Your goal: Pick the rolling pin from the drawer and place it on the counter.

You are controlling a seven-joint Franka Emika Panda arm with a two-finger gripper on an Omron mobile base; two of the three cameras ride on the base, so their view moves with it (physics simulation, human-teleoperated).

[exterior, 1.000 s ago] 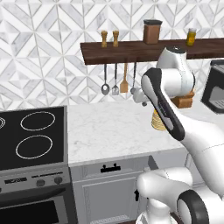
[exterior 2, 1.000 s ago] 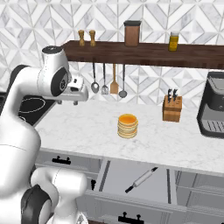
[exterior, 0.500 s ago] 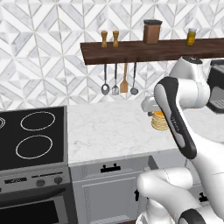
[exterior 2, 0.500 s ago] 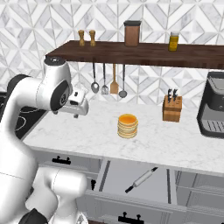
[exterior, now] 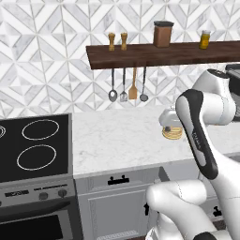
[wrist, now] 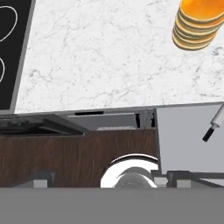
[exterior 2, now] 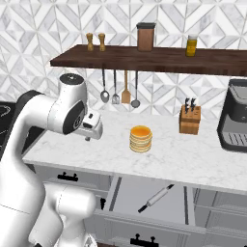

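Drawer [exterior 2: 159,198] standing pulled out below the bench [exterior 2: 193,159], with one rolling pin [exterior 2: 156,198] lying slantwise on its grey floor, untouched. Gripper [exterior 2: 88,138] is hanging above the bench's front left part, well apart from the pin; whether the jaws are apart or together cannot be told. One pancake stack [exterior 2: 141,139] is sitting mid-bench, one knife block [exterior 2: 190,119] behind it. Four utensils [exterior 2: 120,91] are hanging under the shelf [exterior 2: 144,55]. No writing is legible.

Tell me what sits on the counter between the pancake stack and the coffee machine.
The knife block, standing between the pancakes and the coffee machine, in the right base view.
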